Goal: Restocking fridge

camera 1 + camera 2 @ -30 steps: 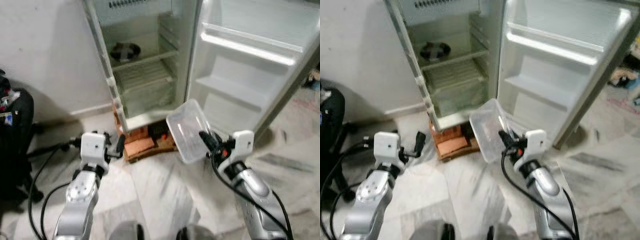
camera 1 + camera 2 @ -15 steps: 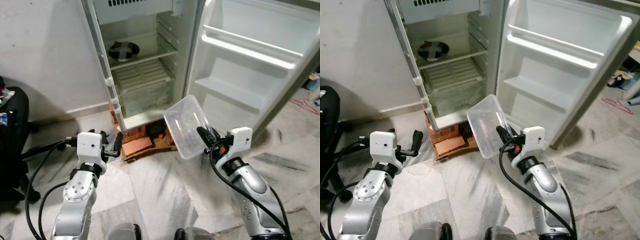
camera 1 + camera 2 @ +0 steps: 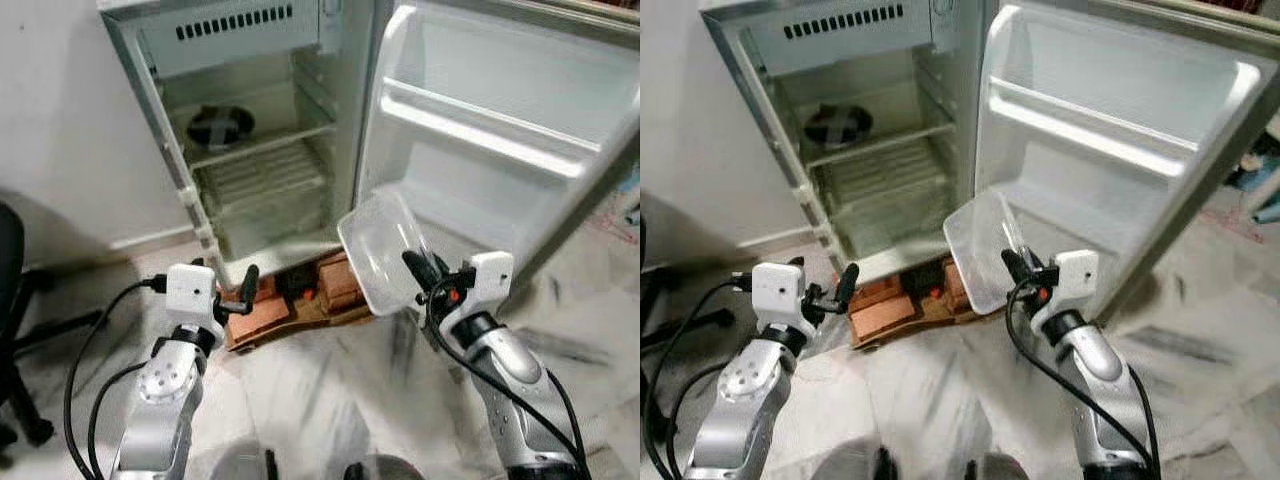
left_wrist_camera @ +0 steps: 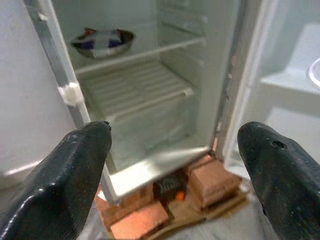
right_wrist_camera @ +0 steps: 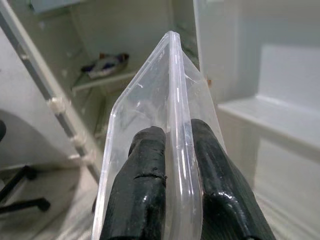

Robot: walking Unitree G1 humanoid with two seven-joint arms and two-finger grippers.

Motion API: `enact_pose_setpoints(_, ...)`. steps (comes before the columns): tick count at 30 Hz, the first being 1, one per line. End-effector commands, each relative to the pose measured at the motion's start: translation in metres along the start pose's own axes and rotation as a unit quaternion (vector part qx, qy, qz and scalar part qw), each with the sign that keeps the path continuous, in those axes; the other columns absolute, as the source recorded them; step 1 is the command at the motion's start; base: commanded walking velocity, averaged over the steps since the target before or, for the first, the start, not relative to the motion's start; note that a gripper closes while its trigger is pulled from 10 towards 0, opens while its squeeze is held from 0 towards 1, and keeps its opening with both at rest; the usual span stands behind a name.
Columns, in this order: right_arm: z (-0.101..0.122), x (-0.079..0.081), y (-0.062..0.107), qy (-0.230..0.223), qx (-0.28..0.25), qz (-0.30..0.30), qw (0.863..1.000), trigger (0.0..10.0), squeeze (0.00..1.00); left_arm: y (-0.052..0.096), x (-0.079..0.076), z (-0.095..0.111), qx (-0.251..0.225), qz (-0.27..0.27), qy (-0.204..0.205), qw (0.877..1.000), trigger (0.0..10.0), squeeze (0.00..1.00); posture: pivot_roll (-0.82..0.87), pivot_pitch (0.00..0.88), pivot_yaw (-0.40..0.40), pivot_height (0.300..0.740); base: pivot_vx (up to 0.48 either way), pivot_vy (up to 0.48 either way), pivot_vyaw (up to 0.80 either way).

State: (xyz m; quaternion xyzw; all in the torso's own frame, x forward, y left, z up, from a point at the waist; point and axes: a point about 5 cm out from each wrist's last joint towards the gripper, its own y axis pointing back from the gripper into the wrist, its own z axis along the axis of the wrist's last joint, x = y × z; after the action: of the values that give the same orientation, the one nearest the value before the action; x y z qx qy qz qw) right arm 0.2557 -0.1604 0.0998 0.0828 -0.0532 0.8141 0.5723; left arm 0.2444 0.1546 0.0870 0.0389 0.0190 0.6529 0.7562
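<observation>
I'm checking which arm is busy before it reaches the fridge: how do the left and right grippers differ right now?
The right gripper is shut on the wall of a clear plastic container; the left gripper holds nothing, its jaws spread wide apart. The right gripper is in front of the open fridge door, while the left gripper faces the fridge compartment. Both are raised and pointing towards the fridge.

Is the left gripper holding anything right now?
No, the left gripper is open with nothing between its fingers, pointing at the open fridge.

Bowl's (image 4: 102,42) contents on fridge shelf white, blue and red
</observation>
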Motion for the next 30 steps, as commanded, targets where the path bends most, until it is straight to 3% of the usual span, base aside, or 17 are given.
enact_pose_setpoints(1,0.0,0.006,-0.003,-0.004,-0.002,0.009,1.0,10.0,0.0,0.003,0.008,0.0,0.003,0.012,-0.005,1.0,10.0,0.0,0.03,0.103,0.003,0.74,0.42,0.0,0.0)
enact_pose_setpoints(17,-0.001,0.008,-0.004,0.005,-0.001,0.018,1.0,10.0,0.0,0.004,0.009,-0.001,0.006,0.015,-0.003,1.0,10.0,0.0,0.03,0.104,0.004,0.74,0.393,0.26,0.0)
enact_pose_setpoints(21,0.0,0.011,-0.004,-0.002,-0.005,0.025,1.0,10.0,0.0,0.005,0.007,-0.002,0.01,0.02,0.0,1.0,10.0,0.0,0.03,0.104,0.003,0.74,0.344,0.308,0.47)
enact_pose_setpoints(30,0.001,0.001,0.001,0.002,-0.011,-0.006,1.0,10.0,0.0,0.019,0.013,-0.015,0.033,0.053,0.009,0.998,10.0,0.0,0.03,0.073,-0.009,0.74,0.0,0.057,0.1)
